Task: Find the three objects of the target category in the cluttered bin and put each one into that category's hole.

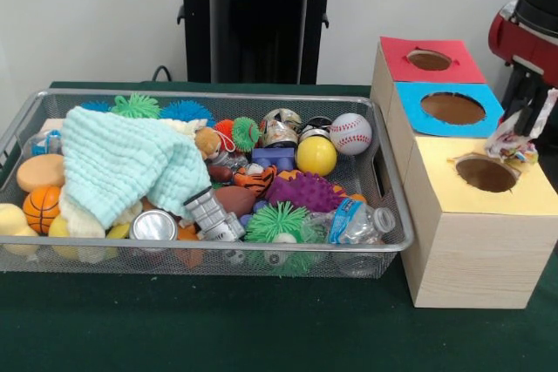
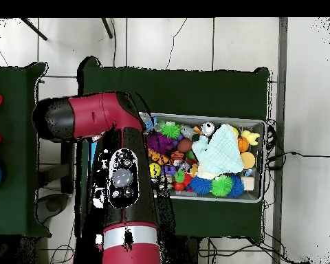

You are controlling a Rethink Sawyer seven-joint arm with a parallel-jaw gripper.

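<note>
**Wrapper poised over yellow hole**

Nearest, the mesh bin point(image 1: 394, 215) on the green worktop point(image 1: 218, 328) holds jumbled toys. Beyond, the end effector point(image 1: 516, 141) grips a crinkly wrapper point(image 1: 514, 138) just above the yellow box's hole point(image 1: 486, 174), apparently for release.

no text, brand, number or sign can be read in either view. the blue label on the crushed water bottle point(image 1: 353, 220) in the wire bin point(image 1: 397, 182) is too small and crumpled to make out. the wrapper on the small can point(image 1: 281, 128) shows only blurred print. the crinkled packet point(image 1: 514, 139) over the yellow-topped box point(image 1: 488, 215) has coloured markings, none legible. the box tops are plain coloured card.
</note>
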